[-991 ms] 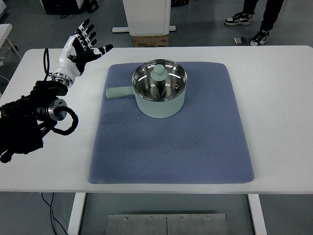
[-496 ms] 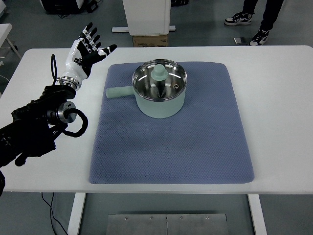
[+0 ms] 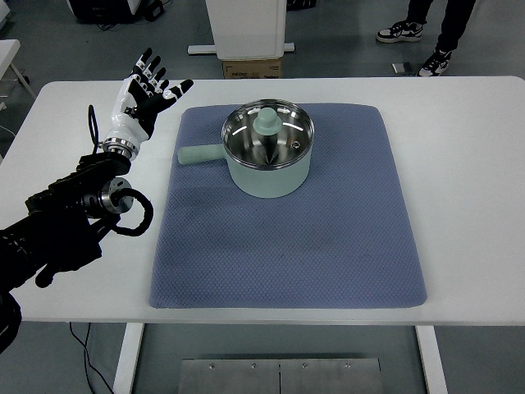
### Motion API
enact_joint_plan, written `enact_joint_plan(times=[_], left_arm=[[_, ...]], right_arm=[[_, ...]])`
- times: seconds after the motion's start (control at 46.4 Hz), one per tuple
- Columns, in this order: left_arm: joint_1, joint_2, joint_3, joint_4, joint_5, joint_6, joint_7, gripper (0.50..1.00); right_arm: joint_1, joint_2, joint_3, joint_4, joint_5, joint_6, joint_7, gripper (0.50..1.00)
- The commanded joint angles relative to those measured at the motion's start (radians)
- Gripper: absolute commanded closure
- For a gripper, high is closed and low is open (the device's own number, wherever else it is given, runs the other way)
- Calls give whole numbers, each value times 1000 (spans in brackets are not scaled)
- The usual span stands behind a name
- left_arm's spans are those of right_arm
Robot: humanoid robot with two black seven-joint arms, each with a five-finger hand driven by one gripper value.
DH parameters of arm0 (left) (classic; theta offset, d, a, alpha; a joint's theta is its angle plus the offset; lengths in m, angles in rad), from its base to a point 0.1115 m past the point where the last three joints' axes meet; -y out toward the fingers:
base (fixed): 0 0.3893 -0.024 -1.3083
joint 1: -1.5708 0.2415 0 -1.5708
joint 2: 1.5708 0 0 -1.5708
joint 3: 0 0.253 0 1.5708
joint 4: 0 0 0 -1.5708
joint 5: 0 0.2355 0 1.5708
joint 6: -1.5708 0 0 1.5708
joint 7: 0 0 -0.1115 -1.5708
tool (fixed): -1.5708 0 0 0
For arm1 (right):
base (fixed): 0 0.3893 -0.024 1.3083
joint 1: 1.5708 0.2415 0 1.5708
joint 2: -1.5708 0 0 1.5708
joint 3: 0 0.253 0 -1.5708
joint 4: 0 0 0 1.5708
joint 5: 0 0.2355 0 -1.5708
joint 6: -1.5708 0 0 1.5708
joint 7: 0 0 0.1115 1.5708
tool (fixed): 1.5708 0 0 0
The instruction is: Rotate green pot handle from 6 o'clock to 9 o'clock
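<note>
Near edge: blue mat [image 3: 287,246] lies flat on the white surface [image 3: 467,205], its front half bare. Left arm [image 3: 61,226] comes in low from the left edge, black forearm with a cable loop, lying over the surface to the left of the mat.

Left hand [image 3: 139,103] is raised past the arm, palm open, fingers [image 3: 148,66] spread and pointing away from the robot, thumb out toward the mat. Holding nothing, touching nothing.

Green pot [image 3: 268,148]: to the right of the fingers and a bit nearer the robot, on the far half of the mat, upright. Steel interior visible, with a green knob [image 3: 266,121] showing inside near the far rim. Can't tell if there's a glass lid under it.

Pot handle [image 3: 202,153] sticks out from the left side of the pot body, pointing toward the left edge, i.e. 9 o'clock. Its tip sits just to the right of the wrist and nearer than the fingers, clear gap between them.

Far side, beyond the fingers: cardboard box [image 3: 252,68] on the floor under a white stand base [image 3: 244,29]. Top right, a person's shoes [image 3: 399,33] on the floor, well apart from everything on the surface.
</note>
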State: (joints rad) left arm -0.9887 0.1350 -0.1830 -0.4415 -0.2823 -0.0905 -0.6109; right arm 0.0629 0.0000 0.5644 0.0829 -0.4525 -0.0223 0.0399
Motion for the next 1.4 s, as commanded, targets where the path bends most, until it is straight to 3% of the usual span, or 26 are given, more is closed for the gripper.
enact_joint_plan(times=[0.0,1.379], left_arm=[[4,0,-3,0,0,-6,0,500],[53,-28,-73,26,3,-15,0,500]], right_arm=[[0,0,0,0,0,1,0,500],[0,0,0,0,0,-1,0,500]])
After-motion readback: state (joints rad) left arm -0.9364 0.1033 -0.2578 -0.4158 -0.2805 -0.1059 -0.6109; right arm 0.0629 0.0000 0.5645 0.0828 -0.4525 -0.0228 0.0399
